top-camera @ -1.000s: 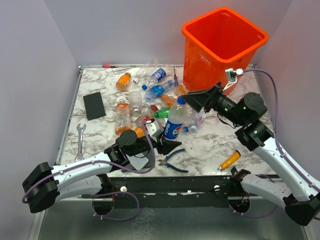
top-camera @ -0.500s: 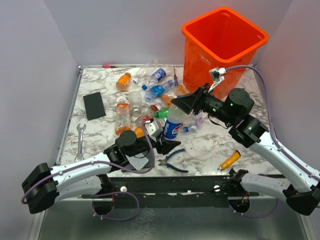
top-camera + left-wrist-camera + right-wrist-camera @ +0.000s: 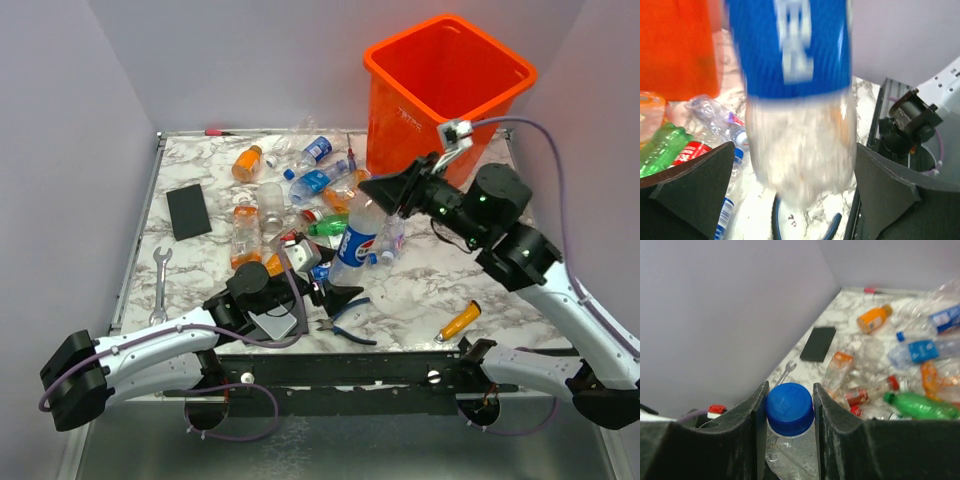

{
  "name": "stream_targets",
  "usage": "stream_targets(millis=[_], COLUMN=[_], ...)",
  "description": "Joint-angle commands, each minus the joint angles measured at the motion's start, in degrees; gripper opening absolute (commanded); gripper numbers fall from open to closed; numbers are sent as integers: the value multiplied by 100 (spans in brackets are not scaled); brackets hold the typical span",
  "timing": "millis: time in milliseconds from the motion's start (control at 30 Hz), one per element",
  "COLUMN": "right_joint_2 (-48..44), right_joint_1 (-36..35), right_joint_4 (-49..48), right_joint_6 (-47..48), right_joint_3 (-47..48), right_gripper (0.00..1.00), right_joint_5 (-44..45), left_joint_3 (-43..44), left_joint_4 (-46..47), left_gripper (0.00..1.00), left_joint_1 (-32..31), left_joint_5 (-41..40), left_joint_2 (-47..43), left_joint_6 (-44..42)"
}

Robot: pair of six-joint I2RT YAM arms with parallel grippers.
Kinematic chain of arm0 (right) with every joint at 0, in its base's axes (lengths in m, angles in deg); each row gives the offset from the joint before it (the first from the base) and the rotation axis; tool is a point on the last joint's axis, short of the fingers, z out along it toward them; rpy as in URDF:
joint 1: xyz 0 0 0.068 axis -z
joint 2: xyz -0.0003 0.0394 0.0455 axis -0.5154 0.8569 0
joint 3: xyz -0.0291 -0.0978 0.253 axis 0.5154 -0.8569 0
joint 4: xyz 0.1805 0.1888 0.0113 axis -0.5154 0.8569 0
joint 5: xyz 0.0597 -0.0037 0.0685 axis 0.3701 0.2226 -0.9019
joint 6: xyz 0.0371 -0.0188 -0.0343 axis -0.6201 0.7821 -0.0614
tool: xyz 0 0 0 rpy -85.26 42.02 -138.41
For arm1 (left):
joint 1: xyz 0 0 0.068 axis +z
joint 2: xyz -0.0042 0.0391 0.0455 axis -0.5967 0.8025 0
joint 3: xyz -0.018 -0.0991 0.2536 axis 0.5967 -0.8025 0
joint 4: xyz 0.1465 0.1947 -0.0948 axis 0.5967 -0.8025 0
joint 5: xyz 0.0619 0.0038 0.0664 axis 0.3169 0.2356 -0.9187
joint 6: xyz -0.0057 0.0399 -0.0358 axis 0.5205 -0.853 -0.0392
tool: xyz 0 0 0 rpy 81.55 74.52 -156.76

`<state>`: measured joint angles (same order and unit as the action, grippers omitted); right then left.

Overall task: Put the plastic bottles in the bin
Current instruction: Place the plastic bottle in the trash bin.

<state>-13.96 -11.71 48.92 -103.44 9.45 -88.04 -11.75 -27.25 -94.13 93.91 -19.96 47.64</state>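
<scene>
A tall clear bottle (image 3: 354,240) with a blue label and blue cap (image 3: 789,409) hangs tilted, its base well above the marble. My right gripper (image 3: 378,190) is shut on that cap, one finger on each side. My left gripper (image 3: 334,293) stands open around the bottle's lower part (image 3: 800,100), both fingers (image 3: 695,192) clear of it. Several more plastic bottles (image 3: 300,185), clear, orange and green, lie in a heap behind. The orange bin (image 3: 410,130) stands at the back right, just behind my right gripper.
Blue-handled pliers (image 3: 345,325) lie under the lifted bottle. An orange utility knife lies near the front right. A black pad (image 3: 188,211) and a wrench (image 3: 160,280) are at the left, and a red-tipped tool (image 3: 220,131) lies on the back edge.
My right gripper shut on the blue cap and tipped the bottle up to the right. My left gripper opened and let the bottle go.
</scene>
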Motion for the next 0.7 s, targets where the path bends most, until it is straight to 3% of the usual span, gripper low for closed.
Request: stream_targets(millis=[0, 133, 300, 400, 600, 667], right_joint_2=[-110, -86, -312, 90, 1482, 2050], right_joint_1=[-17, -23, -23, -23, 53, 296], right_joint_4=[902, 928, -1303, -2482, -3564, -3406], right_joint_6=[970, 1855, 3378, 4254, 5477, 5625], right_joint_3=[1483, 2519, 2232, 2374, 3511, 4104], right_gripper=[0, 0, 0, 0, 0, 0], right_joint_5=[1190, 2277, 4074, 4851, 5181, 5000], left_joint_3=[20, -13, -22, -23, -22, -15], left_joint_4=[40, -30, -154, -208, -276, -297], left_gripper=[99, 99, 99, 99, 99, 99], left_joint_1=[-30, -31, -23, -23, -23, -21], left_joint_5=[-607, -1170, -1759, -2054, -2486, -2485], left_joint_2=[-368, -593, -693, -694, -795, -830], left_joint_6=[-145, -299, -527, -581, -674, -692])
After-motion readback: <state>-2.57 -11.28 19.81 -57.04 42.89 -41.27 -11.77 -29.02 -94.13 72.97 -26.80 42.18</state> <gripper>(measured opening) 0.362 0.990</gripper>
